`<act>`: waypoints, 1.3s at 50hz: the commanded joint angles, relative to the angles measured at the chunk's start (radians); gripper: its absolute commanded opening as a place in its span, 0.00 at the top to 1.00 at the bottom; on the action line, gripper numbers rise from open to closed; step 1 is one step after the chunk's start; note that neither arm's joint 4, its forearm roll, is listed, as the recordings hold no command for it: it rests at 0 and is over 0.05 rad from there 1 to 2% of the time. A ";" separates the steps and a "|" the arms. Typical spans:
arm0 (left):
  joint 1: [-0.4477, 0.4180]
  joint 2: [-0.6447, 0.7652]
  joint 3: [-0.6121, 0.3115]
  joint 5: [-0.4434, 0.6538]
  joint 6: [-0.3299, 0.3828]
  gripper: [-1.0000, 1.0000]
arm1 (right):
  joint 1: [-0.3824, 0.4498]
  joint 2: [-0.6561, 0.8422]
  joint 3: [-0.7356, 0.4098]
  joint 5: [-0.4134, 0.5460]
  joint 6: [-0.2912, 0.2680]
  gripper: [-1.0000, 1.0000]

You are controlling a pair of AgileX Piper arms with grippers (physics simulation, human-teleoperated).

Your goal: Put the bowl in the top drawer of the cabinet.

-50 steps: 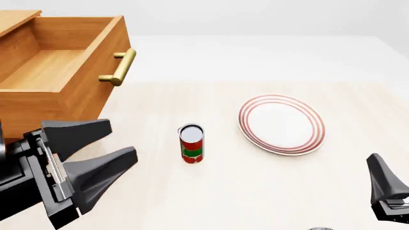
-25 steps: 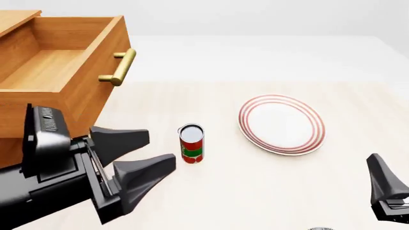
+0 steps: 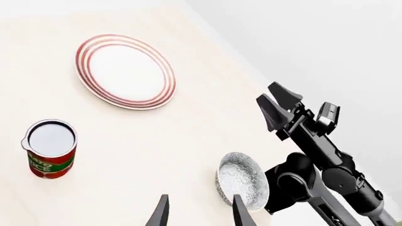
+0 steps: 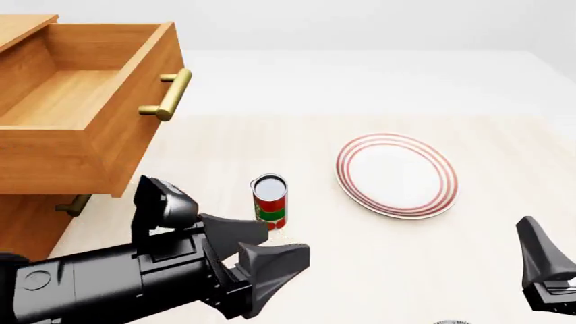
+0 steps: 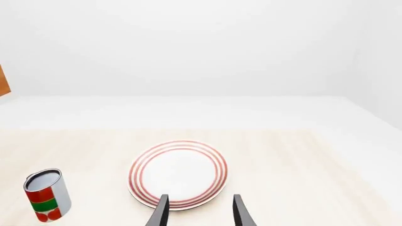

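So the top drawer (image 4: 85,101) of the cabinet (image 4: 27,223) is pulled way out, brass handle (image 4: 168,94) facing the table, and there's nothing in it as far as the front view shows. Below it you can just see the lower drawer's handle (image 4: 72,204).

The bowl (image 3: 242,181) only really shows in the left wrist view: it sits upright on the table (image 4: 360,270) right by the base of the right arm (image 3: 314,155), at the near edge. In the front view it's only a sliver at the bottom edge (image 4: 450,322).

The left gripper (image 4: 261,253) is low over the table just near-side of the can (image 4: 270,202), fingers spread apart with nothing between them. In the left wrist view its fingertips (image 3: 162,212) point toward the bowl but aren't touching it.

The right gripper (image 5: 197,209) is also released and empty, sitting at the near right corner and aimed at the red-ringed plate (image 4: 397,175).

The can stands upright between the cabinet and the plate, well apart from the bowl. The plate lies flat further right.
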 commanded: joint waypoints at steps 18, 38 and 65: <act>-0.139 0.239 -0.042 -0.127 -0.166 0.00 | 0.000 0.000 0.000 0.000 0.000 0.00; -0.214 0.436 -0.105 -0.208 -0.238 0.00 | 0.000 0.000 0.000 0.000 0.000 0.00; -0.206 0.572 -0.074 -0.359 -0.347 0.00 | 0.000 0.000 0.000 0.000 0.000 0.00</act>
